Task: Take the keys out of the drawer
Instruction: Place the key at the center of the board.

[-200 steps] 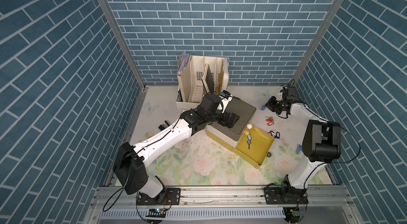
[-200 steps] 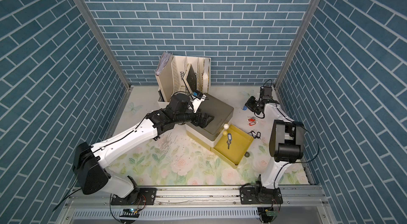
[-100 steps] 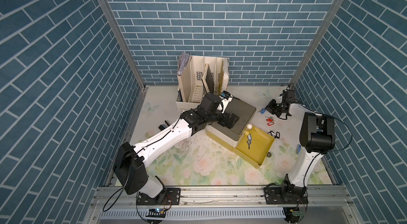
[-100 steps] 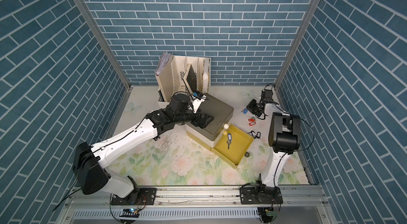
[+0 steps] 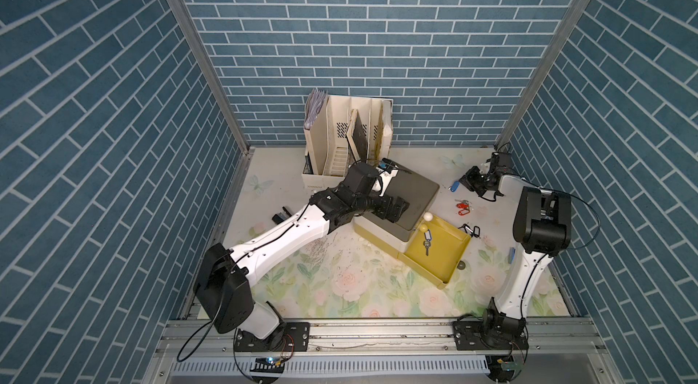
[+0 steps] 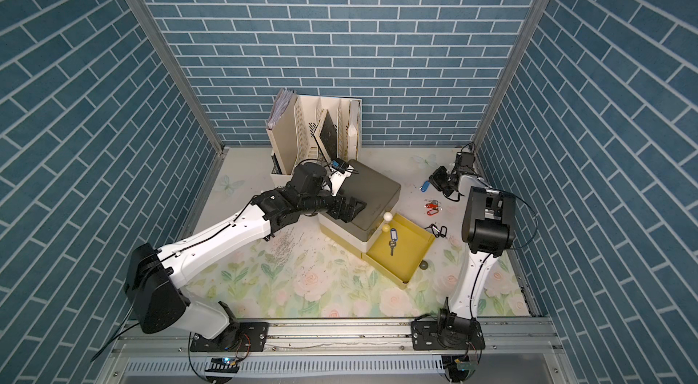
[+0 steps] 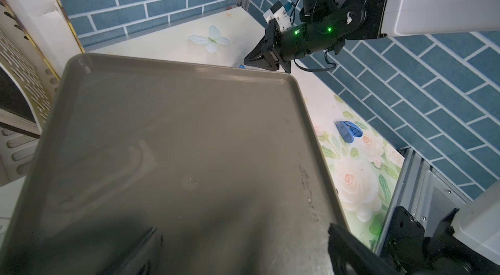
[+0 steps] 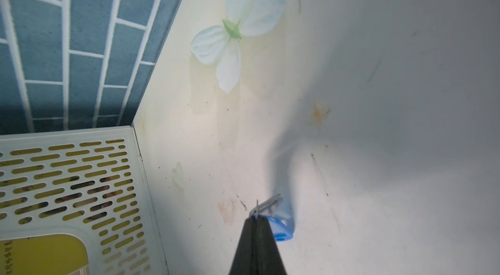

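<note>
Right wrist view: right gripper (image 8: 255,219) is pinched shut on just the thin ring (image 8: 266,204) of a blue-tag key (image 8: 281,229), which could slip. Left gripper (image 5: 398,212), wide open and empty, sits over the cabinet (image 5: 411,189). The drawer (image 5: 445,265), at the right gripper's seven o'clock, holds another key (image 5: 427,240).

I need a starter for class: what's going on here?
The right pincer is shut on the ring of a blue-tagged key at the back of the table. Red-tagged keys and black-tagged keys lie on the table. A second key lies in the open yellow drawer. The left pincer is open over the cabinet top.
</note>
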{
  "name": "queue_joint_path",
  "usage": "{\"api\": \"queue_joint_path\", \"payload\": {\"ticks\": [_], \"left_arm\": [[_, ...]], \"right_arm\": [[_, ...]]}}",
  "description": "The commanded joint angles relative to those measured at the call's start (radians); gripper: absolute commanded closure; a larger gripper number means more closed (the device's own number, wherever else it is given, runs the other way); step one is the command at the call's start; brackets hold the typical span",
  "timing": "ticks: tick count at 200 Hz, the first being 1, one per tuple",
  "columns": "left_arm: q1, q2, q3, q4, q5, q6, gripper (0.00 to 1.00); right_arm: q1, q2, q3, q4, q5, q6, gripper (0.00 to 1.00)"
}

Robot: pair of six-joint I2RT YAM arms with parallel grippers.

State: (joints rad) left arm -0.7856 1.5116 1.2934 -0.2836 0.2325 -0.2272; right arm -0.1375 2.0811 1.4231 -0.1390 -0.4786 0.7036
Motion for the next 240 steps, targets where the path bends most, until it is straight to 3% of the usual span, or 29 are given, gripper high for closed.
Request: {"api": "queue_joint_path", "payload": {"ticks": [1,63,116,142,186,240], "left_arm": [[0.003,-0.006,-0.012,-0.016,0.004,0.015,0.00],[0.002,-0.001,-0.010,-0.006,0.008,0.015,0.00],[0.002,-0.011,-0.013,-0.006,0.005,0.014,0.00],[0.003,-0.019,-0.017,-0.006,0.005,0.013,0.00],[0.003,-0.024,-0.008,0.004,0.004,0.011,0.00],[0.003,-0.039,-0.004,0.046,0.008,-0.020,0.00]], "right_arm": [[-0.008,0.033,0.027,0.022,-0.025,0.031,1.00],[-0.010,0.044,0.012,0.029,-0.034,0.033,1.00],[-0.011,0.025,0.001,0.012,-0.018,0.025,0.82],[-0.015,0.006,-0.004,0.001,-0.011,0.021,0.68],[-0.016,-0.078,-0.005,-0.046,0.017,-0.023,0.68],[0.000,-0.297,-0.076,-0.134,-0.005,-0.134,0.66]]}}
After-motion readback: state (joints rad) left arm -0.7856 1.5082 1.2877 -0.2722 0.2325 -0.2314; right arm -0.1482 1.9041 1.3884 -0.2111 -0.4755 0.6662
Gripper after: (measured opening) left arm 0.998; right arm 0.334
